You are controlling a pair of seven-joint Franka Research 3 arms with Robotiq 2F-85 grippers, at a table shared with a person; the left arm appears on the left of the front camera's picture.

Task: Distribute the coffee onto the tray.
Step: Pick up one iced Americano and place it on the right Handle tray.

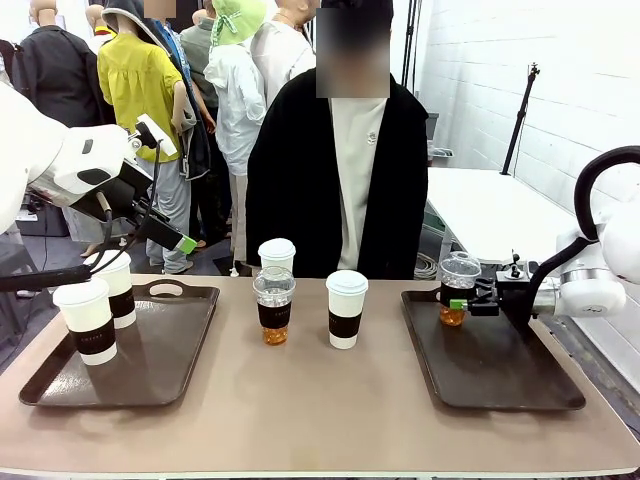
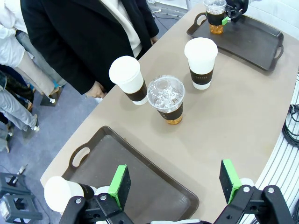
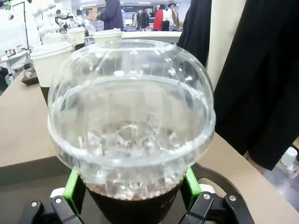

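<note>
A clear dome-lidded cup of amber coffee (image 1: 459, 285) (image 3: 131, 116) stands on the right tray (image 1: 500, 375). My right gripper (image 1: 456, 303) (image 3: 131, 186) is around its dark sleeve, the green pads close by both sides with a thin gap, so it looks open. Two white lidded cups (image 1: 86, 320) (image 1: 119, 288) stand on the left tray (image 1: 160, 350). My left gripper (image 1: 186, 243) (image 2: 175, 186) hangs open and empty above that tray. On the table between the trays are a clear cup (image 1: 273, 305) (image 2: 167, 99) and two white cups (image 1: 277, 254) (image 1: 346, 308).
A person in a black coat (image 1: 335, 180) stands at the far side, close behind the middle cups. The left tray's front right part (image 2: 154, 186) is bare. The right tray is bare in front of its cup.
</note>
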